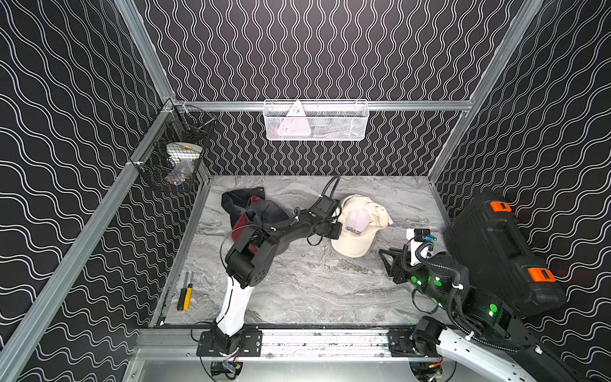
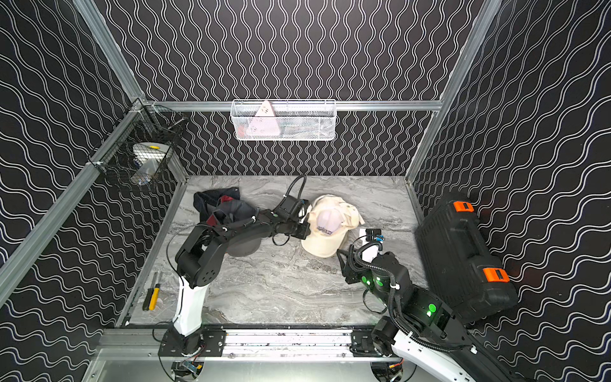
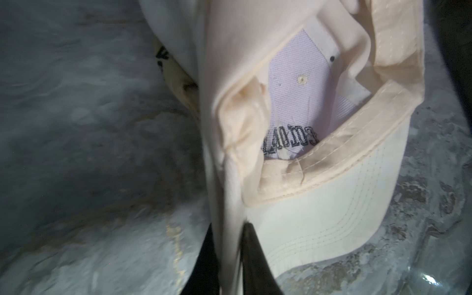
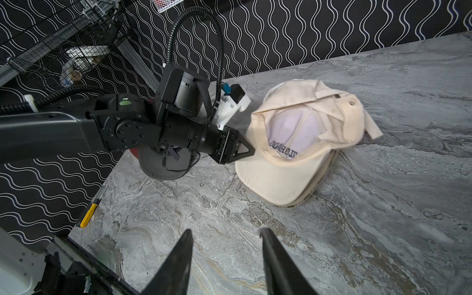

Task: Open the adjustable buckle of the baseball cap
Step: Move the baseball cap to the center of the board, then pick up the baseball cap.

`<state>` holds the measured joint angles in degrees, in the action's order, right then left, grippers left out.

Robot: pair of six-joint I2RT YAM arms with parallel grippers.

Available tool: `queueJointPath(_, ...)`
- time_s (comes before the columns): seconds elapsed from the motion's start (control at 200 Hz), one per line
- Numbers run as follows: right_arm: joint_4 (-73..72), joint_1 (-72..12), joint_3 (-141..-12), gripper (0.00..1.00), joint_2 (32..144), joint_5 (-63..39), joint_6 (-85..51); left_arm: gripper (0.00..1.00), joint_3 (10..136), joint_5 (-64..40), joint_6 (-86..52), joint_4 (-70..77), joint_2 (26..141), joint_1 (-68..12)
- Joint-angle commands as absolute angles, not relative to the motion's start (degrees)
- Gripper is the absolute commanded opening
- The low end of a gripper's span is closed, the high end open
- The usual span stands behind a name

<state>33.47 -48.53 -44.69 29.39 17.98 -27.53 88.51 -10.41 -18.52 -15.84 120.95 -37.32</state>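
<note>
While left fingers (image 3: 252, 258) pinch the cream cap (image 4: 281, 176), right fingers (image 4: 176, 260) parted, empty, dark cap (image 1: 254, 211) beneath left arm (image 1: 284, 231)

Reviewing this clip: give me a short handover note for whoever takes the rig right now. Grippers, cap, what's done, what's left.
Left gripper: shut on the edge fabric of the cream cap, at its side near the brim.
Right gripper: open, empty, hovering over the table, short of the cap.
Cap: lies inside-up on the table. Its back strap with metal snaps is folded over the far side, and neither gripper touches it.
Done: left grip on the cap.
Left: bring the right gripper to the strap and open the buckle. The buckle's own state cannot be told.
</note>
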Motion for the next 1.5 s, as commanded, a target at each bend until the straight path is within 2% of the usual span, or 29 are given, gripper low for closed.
queueJointPath(0.0,34.85,-48.60,-45.34,0.46,28.99,18.91,-27.86,0.12,89.55,-8.70,-19.50,-19.77,122.60,-39.37)
queueJointPath(0.195,35.24,-48.60,-45.51,0.46,28.47,19.30,-27.95,0.15,92.20,-7.26,-20.55,-20.92,123.20,-43.44)
queueJointPath(0.39,36.14,-48.56,-46.14,0.46,27.88,20.16,-27.52,0.53,92.51,-5.03,-20.07,-23.90,120.86,-44.65)
queueJointPath(0.5,37.47,-48.59,-47.36,0.46,27.01,22.28,-27.42,0.59,92.49,-3.36,-19.07,-25.23,118.13,-45.18)
queueJointPath(0.756,38.50,-48.60,-49.47,0.47,25.15,25.40,-27.25,0.63,100.61,2.55,-13.01,-29.49,115.47,-48.23)
queueJointPath(1.031,39.29,-48.60,-51.05,0.47,24.69,26.02,-27.03,0.64,114.39,2.13,-8.57,-31.49,125.57,-48.50)
queueJointPath(1.176,39.55,-48.60,-51.32,0.48,24.22,26.09,-26.98,0.65,121.02,6.41,-5.60,-32.96,131.43,-48.51)
queueJointPath(1.321,39.91,-48.60,-51.75,0.47,24.09,26.32,-26.81,0.66,122.49,10.63,-4.95,-31.16,133.22,-48.52)
queueJointPath(1.411,39.99,-48.60,-51.77,0.47,24.20,26.46,-26.67,0.64,122.42,11.15,-4.92,-30.37,133.41,-48.52)
queueJointPath(1.496,39.82,-48.60,-51.77,0.47,24.34,26.46,-26.63,0.55,122.85,10.41,-5.10,-30.38,133.76,-48.48)
